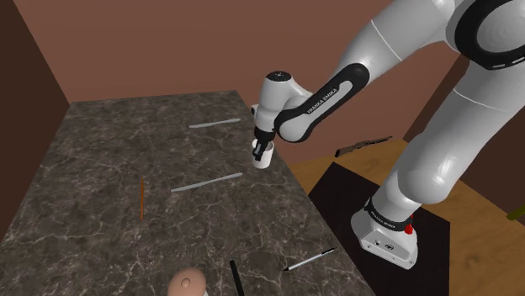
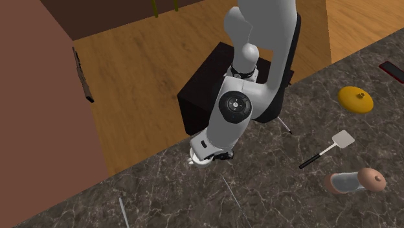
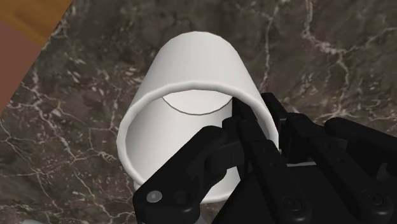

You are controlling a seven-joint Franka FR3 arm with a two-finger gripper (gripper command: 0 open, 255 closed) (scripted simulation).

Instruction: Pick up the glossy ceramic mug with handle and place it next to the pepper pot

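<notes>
- Two black fingers [image 3: 254, 146] of the gripper [image 3: 245, 124] are clamped on the wall of a white mug [image 3: 197, 63] at its rim. One appears to reach into the mouth and the other to press from outside.
- In the wrist view the mug's open mouth faces the camera and its long axis runs away from the hand, leaning somewhat. The inner floor shows through the mouth and one outer side is in sight. I can see no handle from here.
- In the shoulder view the mug [image 1: 263, 160] hangs mouth-up under the gripper [image 1: 261, 150], its long axis close to vertical.
- It is over the dark marbled table [image 1: 101, 168], just inside the edge nearest the stand [image 1: 345, 189]. Whether its base touches the top I cannot tell.
- From the white base on the stand, the arm [image 1: 437, 126] climbs out of the shoulder view's top. It comes back down toward that view's left, with the wrist bent so the hand points down at the table.
- In the second exterior view the forearm covers most of the hand, and the mug [image 2: 197, 160] peeps out below it.
- Standing upright well apart from the mug is the pepper pot [image 2: 355, 182], with a spatula [image 2: 327, 149] between them.
- Near the shoulder view's bottom edge the pepper pot [image 1: 187, 284] shows again.
</notes>
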